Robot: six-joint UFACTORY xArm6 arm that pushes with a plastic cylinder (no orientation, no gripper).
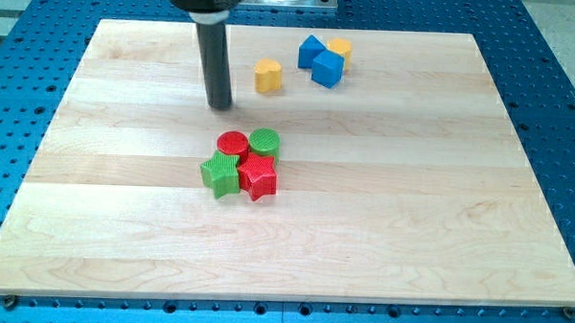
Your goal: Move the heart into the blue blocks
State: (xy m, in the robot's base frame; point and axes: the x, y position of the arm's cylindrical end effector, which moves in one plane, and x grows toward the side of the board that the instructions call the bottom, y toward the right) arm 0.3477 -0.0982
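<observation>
The yellow heart (267, 75) stands near the view's top, left of the blue blocks and apart from them. Two blue blocks sit touching each other: a blue cube (327, 68) and a second blue block (310, 51) just up and left of it. Another yellow block (340, 49) sits against the far side of the blue cube, its shape partly hidden. My tip (220, 106) rests on the board to the left of the yellow heart and slightly below it, with a gap between them.
A tight cluster sits at mid-board below my tip: a red cylinder (232, 144), a green cylinder (265, 142), a green star (220, 174) and a red star (259, 177). The wooden board (438, 234) lies on a blue perforated table.
</observation>
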